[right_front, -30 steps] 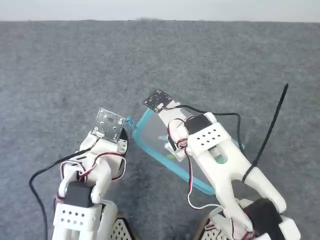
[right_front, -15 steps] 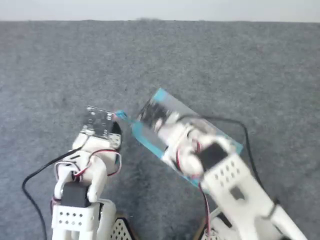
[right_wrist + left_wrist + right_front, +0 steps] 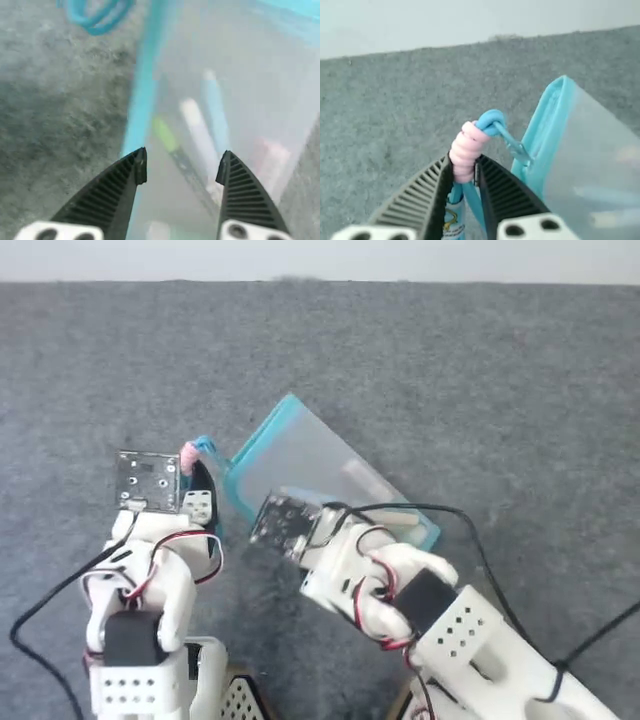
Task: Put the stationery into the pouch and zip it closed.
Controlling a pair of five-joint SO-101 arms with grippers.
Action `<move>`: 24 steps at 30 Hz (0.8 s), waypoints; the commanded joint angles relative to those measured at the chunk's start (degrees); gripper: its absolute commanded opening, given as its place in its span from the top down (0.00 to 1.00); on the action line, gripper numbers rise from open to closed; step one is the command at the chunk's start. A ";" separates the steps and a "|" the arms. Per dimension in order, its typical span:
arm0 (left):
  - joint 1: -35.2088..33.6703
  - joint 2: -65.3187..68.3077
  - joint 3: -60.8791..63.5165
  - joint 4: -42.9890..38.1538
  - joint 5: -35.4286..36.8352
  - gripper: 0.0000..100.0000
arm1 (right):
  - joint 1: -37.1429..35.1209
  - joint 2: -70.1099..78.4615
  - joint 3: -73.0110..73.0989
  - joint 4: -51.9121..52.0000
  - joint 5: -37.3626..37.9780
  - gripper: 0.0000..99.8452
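Observation:
The clear pouch [image 3: 305, 460] with a teal zip edge lies slantwise on the grey mat. Inside it, the right wrist view shows a white pen [image 3: 199, 134], a blue pen [image 3: 216, 112], a green pen [image 3: 165, 135] and something red [image 3: 272, 159]. My left gripper [image 3: 463, 169] is shut on the pink coiled zip pull [image 3: 466, 150], whose blue cord runs to the slider [image 3: 520, 150] at the pouch's corner. In the high view that pull [image 3: 189, 454] sits just left of the pouch. My right gripper [image 3: 182, 164] hangs open over the pouch's teal edge, touching nothing.
Grey mat [image 3: 480, 370] stretches open to the back and right of the pouch. A black cable [image 3: 470, 540] trails from the right arm across the pouch's near end. The two arm bases stand at the front edge.
The left gripper has moved left with the zip pull. The pouch has slid left and turned. The right arm has swung back toward the front, its wrist now over the pouch's near edge.

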 commanded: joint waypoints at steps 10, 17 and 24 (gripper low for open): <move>5.54 -1.14 -5.85 1.76 1.41 0.99 | -7.08 -1.19 -0.97 -11.03 -1.23 0.77; 5.54 -1.14 -5.93 1.76 1.41 0.99 | -8.66 3.91 -0.35 -12.97 -4.22 0.77; 3.78 -1.14 -4.53 1.05 1.32 0.99 | -6.11 6.81 0.18 -17.19 -8.00 0.77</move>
